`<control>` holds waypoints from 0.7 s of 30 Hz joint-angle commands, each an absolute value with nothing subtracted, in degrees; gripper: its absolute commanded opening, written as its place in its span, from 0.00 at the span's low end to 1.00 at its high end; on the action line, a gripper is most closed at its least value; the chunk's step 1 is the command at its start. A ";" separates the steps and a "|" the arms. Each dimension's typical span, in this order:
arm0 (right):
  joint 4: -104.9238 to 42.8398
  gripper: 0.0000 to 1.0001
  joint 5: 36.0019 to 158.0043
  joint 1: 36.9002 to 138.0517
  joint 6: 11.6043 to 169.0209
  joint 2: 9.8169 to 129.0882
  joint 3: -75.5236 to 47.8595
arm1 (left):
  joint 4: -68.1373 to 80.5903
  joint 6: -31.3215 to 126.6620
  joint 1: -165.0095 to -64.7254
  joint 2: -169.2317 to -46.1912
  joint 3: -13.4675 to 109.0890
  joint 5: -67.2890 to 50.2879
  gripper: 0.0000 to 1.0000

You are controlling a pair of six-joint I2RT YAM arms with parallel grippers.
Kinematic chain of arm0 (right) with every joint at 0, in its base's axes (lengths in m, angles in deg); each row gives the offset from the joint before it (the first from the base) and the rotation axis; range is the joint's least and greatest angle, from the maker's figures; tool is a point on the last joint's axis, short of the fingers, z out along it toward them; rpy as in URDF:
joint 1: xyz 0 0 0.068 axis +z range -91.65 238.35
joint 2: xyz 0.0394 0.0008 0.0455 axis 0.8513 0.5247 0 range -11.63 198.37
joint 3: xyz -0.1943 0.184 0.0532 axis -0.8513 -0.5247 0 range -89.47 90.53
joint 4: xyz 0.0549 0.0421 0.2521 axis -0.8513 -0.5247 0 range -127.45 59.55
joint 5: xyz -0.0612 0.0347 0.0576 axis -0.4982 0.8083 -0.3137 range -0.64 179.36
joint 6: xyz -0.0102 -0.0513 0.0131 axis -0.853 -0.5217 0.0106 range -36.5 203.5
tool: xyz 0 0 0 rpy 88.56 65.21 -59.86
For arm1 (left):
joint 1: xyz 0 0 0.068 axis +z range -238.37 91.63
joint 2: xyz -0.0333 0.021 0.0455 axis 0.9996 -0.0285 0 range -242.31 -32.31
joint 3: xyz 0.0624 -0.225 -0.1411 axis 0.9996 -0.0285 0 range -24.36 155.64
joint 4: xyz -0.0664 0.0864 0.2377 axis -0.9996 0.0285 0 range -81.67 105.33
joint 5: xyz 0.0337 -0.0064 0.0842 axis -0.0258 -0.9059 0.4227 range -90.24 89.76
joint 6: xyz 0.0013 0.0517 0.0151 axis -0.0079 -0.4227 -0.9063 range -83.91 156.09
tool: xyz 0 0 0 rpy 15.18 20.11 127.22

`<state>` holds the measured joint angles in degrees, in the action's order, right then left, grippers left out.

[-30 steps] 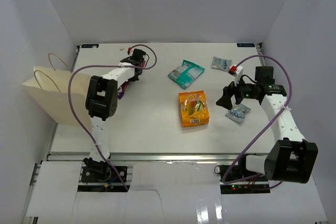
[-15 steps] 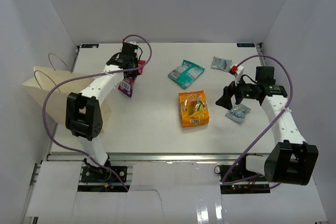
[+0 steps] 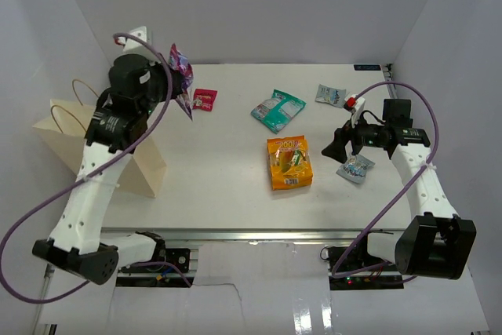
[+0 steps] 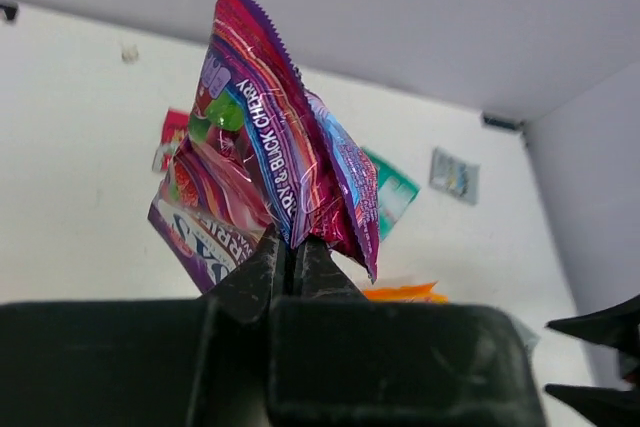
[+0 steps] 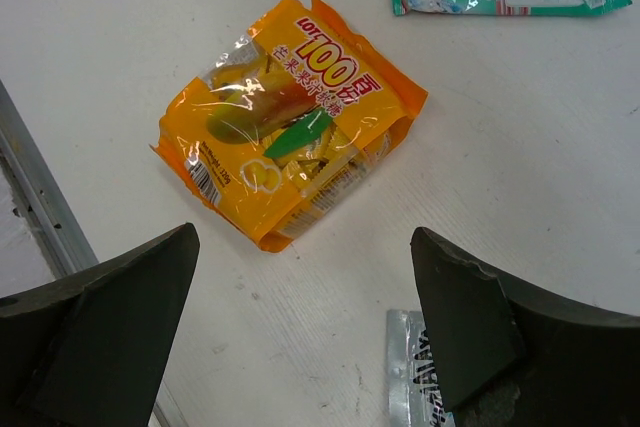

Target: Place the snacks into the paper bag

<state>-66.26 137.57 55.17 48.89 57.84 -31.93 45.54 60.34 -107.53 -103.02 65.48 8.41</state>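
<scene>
Left hand (image 4: pixel 292 247) pinched a purple packet (image 4: pixel 270 147), with the paper bag (image 3: pixel 78 151) near its left side. Right hand (image 5: pixel 300 247) hung spread just right of the orange packet (image 5: pixel 290 122). Five snacks (image 3: pixel 278 110) lay unbagged.

Glossy, crinkled plastic film catches the light on the purple-and-magenta snack packet (image 4: pixel 270 157) at 10 o'clock in the top view. The larger orange plastic pillow packet (image 5: pixel 290 122) at centre shines likewise, with clear windows. The cream paper carrier bag (image 3: pixel 63 143) at 9 o'clock looks matt, as does the smooth white tabletop (image 3: pixel 220 170). A grey metal rail (image 3: pixel 259 234) lines 6 o'clock.
</scene>
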 commanded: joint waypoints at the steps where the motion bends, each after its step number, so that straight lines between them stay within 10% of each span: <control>1: -64.11 0.92 139.55 55.62 49.66 56.92 -31.46 | 47.87 62.98 -107.53 -97.26 73.53 13.01 0.00; 21: -63.14 0.93 139.90 56.33 49.40 57.19 -32.42 | 52.63 44.53 -107.53 -99.80 96.76 43.25 0.00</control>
<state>-64.64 138.84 55.91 49.46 57.84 -31.99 54.39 49.57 -107.57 -97.97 96.24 37.50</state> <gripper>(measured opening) 0.925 0.035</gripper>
